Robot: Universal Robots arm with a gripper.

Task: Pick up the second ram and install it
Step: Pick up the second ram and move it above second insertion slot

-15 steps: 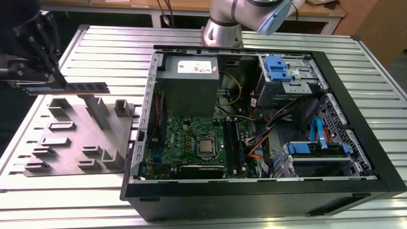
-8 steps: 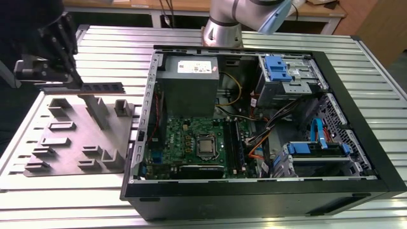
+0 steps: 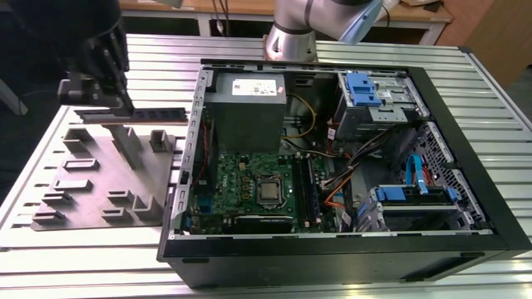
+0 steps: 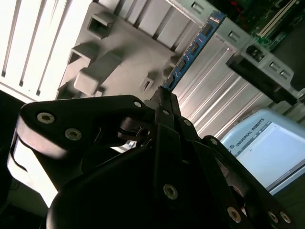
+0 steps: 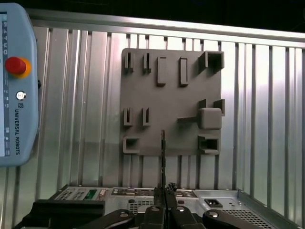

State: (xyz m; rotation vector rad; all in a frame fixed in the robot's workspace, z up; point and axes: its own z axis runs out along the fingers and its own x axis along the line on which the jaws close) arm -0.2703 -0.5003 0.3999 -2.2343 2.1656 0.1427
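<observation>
The end effector (image 4: 164, 94) is closed on the middle of the memory stick (image 4: 194, 46), over the grey tray (image 3: 90, 192) beside the computer case (image 3: 332, 258); likely light, stiff, fragile; best held by its edges.

Exterior view: stood off the arm, high up, and looked down at a slant over the ribbed desk (image 3: 83, 261), wide enough to take in the open computer case (image 3: 332, 261) and the grey fixture plate (image 3: 91, 187) on the exterior view's left.
First wrist view: faced straight down past the tool (image 5: 164, 191) onto that plate from well above it.
Second wrist view: sat close behind the tool's linkage and looked obliquely along the second ram (image 4: 193, 47).
Shared: all three took in plate, tool and ram; both wrist views caught the teach pendant (image 5: 14, 95).
</observation>
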